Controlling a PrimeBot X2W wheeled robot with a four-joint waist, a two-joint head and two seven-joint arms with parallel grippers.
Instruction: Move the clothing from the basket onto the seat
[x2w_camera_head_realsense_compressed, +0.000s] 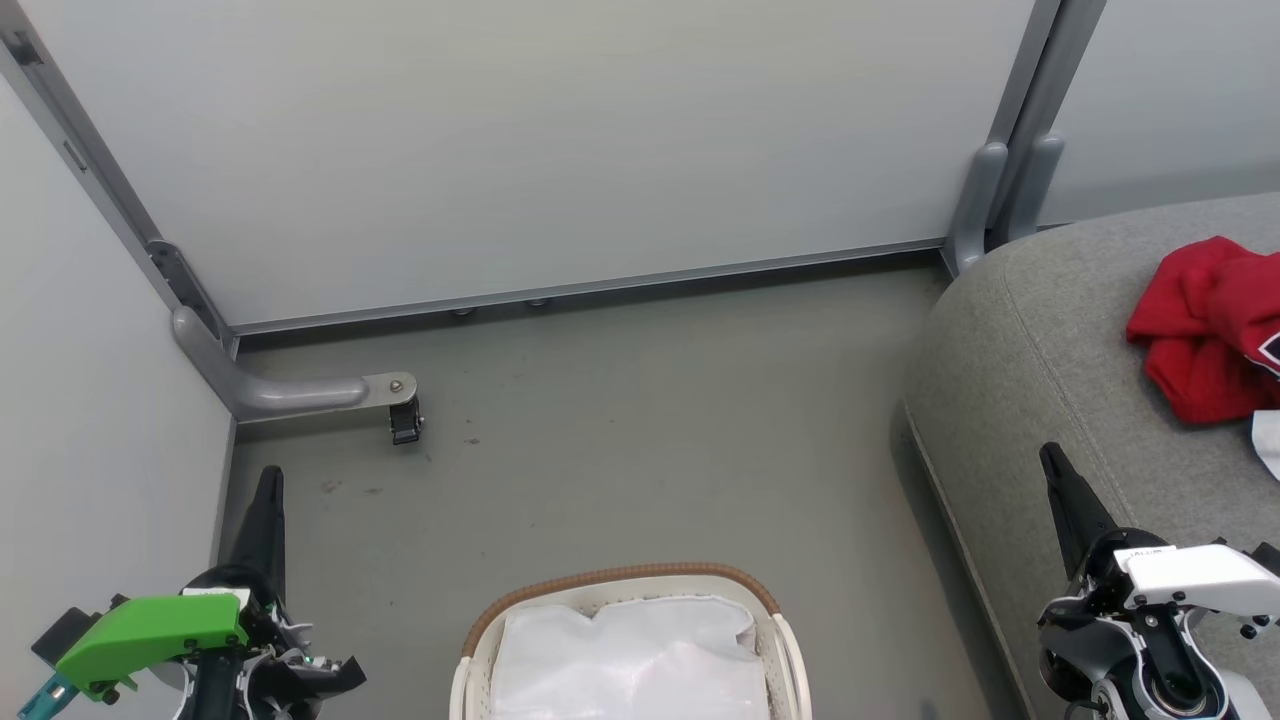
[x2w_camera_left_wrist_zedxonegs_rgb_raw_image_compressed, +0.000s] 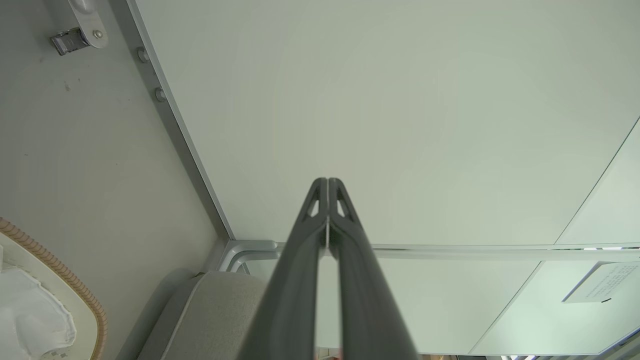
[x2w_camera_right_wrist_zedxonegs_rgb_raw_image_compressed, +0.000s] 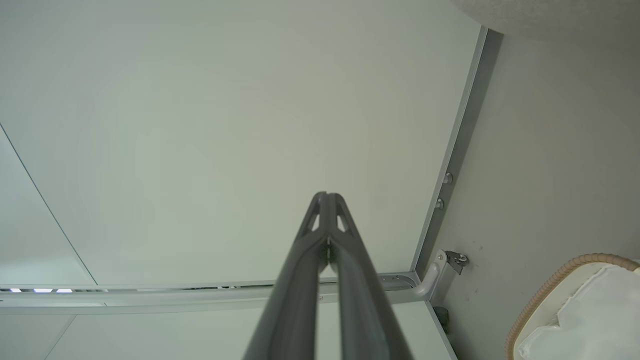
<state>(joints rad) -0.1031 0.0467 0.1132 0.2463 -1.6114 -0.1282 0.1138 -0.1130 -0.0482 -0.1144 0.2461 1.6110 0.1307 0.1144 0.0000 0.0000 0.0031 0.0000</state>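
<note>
Both left tool (x2w_camera_left_wrist_zedxonegs_rgb_raw_image_compressed: 327, 186) and right tool (x2w_camera_right_wrist_zedxonegs_rgb_raw_image_compressed: 327, 198) closed, empty; open floor (x2w_camera_head_realsense_compressed: 850, 520) between basket (x2w_camera_head_realsense_compressed: 620, 577), seat (x2w_camera_head_realsense_compressed: 1040, 330).

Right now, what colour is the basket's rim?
The basket's rim is woven brown; head view shows it best.

The basket (x2w_camera_head_realsense_compressed: 620, 578) is white with small perforations and a brown woven rim; the sheet (x2w_camera_head_realsense_compressed: 630, 660) inside it is plain white. Right of the basket, the seat (x2w_camera_head_realsense_compressed: 1040, 380) is grey woven fabric, and the clothing (x2w_camera_head_realsense_compressed: 1200, 325) on it is bright red with a touch of white and black. Beyond the basket, the floor (x2w_camera_head_realsense_compressed: 650, 420) is dull grey-green and the wall panels (x2w_camera_head_realsense_compressed: 500, 130) are pale grey, silver-framed. Left of the basket, the left pincer (x2w_camera_head_realsense_compressed: 268, 480) is dark grey with a bright green housing.
</note>
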